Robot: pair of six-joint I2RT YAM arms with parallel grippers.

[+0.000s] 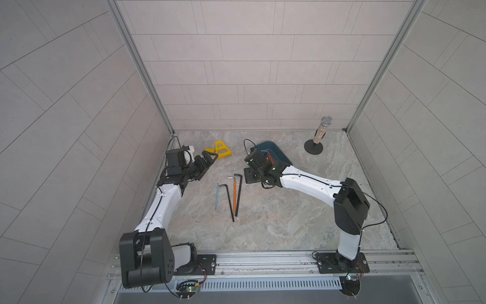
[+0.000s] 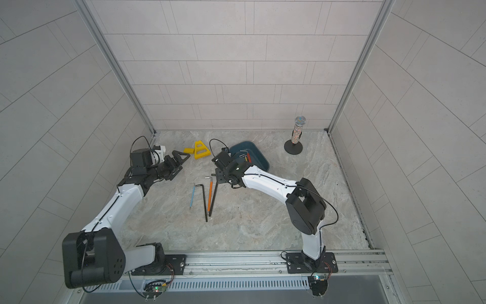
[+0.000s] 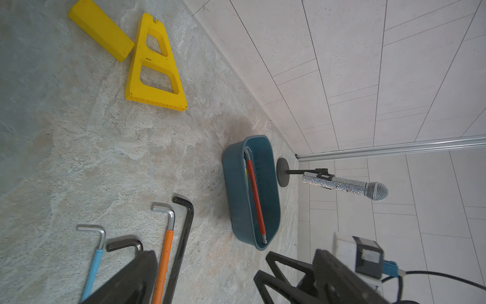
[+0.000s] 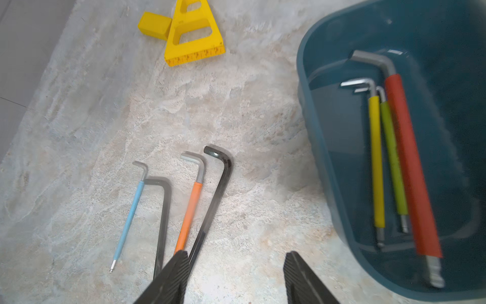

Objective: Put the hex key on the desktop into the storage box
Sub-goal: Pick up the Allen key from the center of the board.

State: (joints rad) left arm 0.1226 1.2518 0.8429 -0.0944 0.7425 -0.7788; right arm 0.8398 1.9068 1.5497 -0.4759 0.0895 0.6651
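Several hex keys lie side by side on the desktop: a blue-sleeved one, a black one, an orange-sleeved one and a longer black one. The teal storage box stands behind them, partly hidden by my right wrist. In the right wrist view the box holds a red, a yellow and a green hex key. My right gripper hangs open and empty between the keys and the box. My left gripper is open and empty near the yellow pieces.
Two yellow plastic pieces lie at the back left. A glittery microphone on a round black stand is at the back right. Grey tiled walls close in three sides, and the arm rail runs along the front.
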